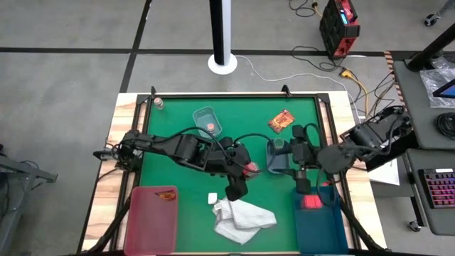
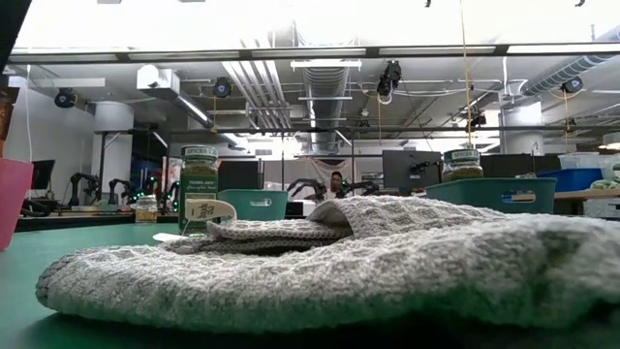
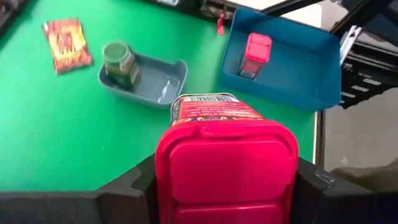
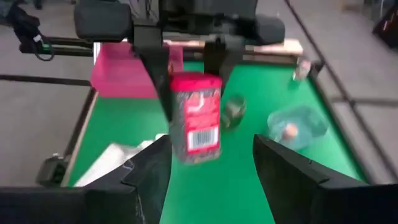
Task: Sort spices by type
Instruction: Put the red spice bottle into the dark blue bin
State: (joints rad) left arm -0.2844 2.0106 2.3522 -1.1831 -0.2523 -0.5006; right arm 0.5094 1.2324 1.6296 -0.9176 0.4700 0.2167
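Left gripper [image 4: 189, 46] clamped on red spice tin [image 4: 196, 118], held above green mat between grey tray [image 1: 279, 158] and white cloth [image 1: 242, 219]. Right gripper [image 4: 211, 168] spread open just short of tin, holding nothing. Best handed over slowly, released only once gripped.

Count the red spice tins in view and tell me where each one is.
2. One red tin is held in the left gripper over the mat; the other red tin stands in the blue bin. The cloth could hide more.
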